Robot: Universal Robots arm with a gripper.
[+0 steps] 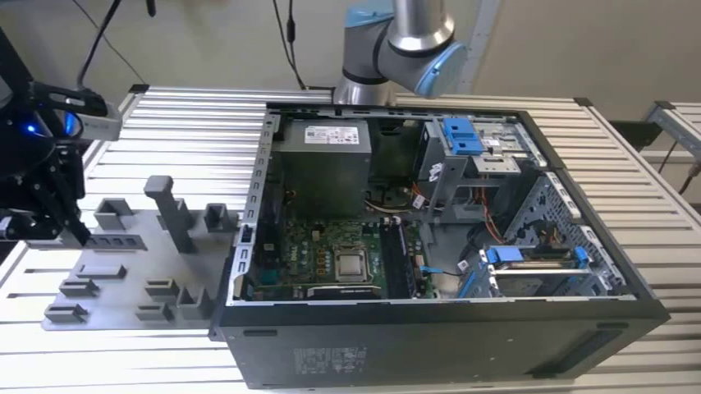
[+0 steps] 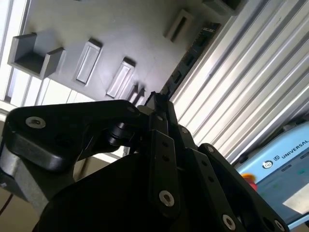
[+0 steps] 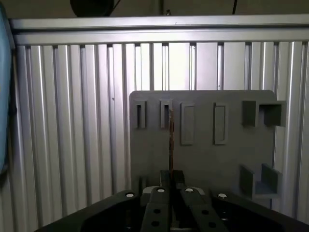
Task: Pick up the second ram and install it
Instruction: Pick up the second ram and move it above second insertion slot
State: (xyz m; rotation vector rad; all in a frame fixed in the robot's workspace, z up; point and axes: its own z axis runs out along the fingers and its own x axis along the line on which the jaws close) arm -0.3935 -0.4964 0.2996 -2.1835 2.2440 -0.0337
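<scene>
Pickup step, I judge | my gripper (image 3: 172, 178) pinched narrow on second ram (image 3: 170, 137), stick jutting ahead over fixture plate (image 3: 203, 164) | install needs square alignment with socket (image 1: 401, 254).

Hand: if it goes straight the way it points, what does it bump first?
Probably the grey plate right ahead of the hand; the ram it grips would touch it first. The gap is hard to judge.

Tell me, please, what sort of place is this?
Probably a robotics lab or test cell for computer assembly: a robot arm stands by an open computer case on a ribbed metal table, and its hand grips a memory stick.
</scene>
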